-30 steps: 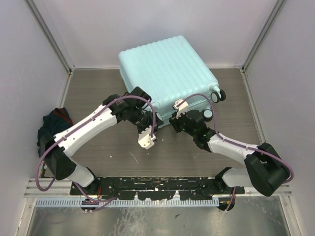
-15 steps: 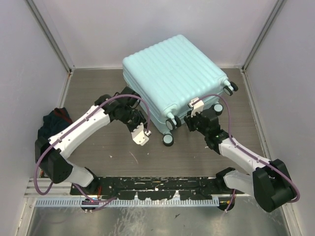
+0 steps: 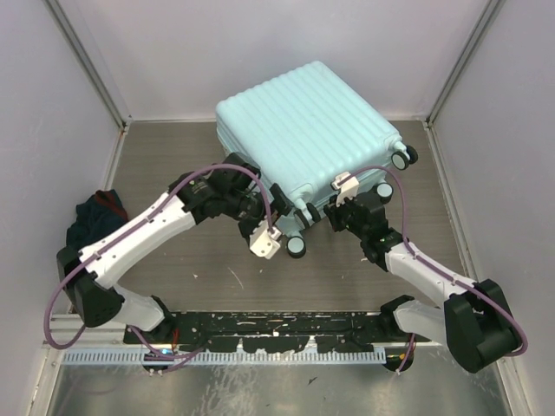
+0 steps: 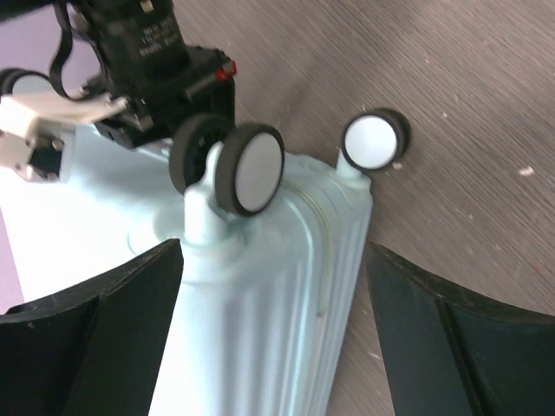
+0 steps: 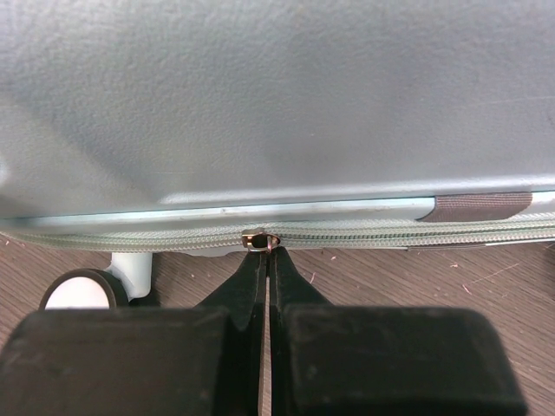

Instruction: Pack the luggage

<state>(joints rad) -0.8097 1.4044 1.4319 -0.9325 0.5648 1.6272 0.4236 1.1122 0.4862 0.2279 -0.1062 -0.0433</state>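
Note:
The luggage (image 3: 308, 121), a pale mint-green ribbed hard-shell suitcase, lies closed at the back middle of the table. My left gripper (image 3: 290, 217) is at its near-left corner, by the small black-tyred wheels (image 4: 251, 169). In the left wrist view this gripper (image 4: 273, 286) stands open, with the ribbed corner (image 4: 260, 329) between its wide-apart fingers and bare table showing beside the right finger. My right gripper (image 3: 336, 212) is against the near edge. Its fingers (image 5: 267, 251) are shut on the zipper pull (image 5: 261, 241) of the zip line (image 5: 390, 232).
A dark bundle of cloth (image 3: 94, 217) lies by the left wall. White walls and metal posts enclose the grey wood-grain table (image 3: 199, 260). A wheel (image 5: 76, 293) stands left of my right fingers. The arm bases sit on the black rail (image 3: 277, 325) at the near edge.
The luggage swung round a little and its near end slid right, its wheels now facing me. My left gripper opened wide and moved right onto the wheel corner. The right gripper followed, still shut.

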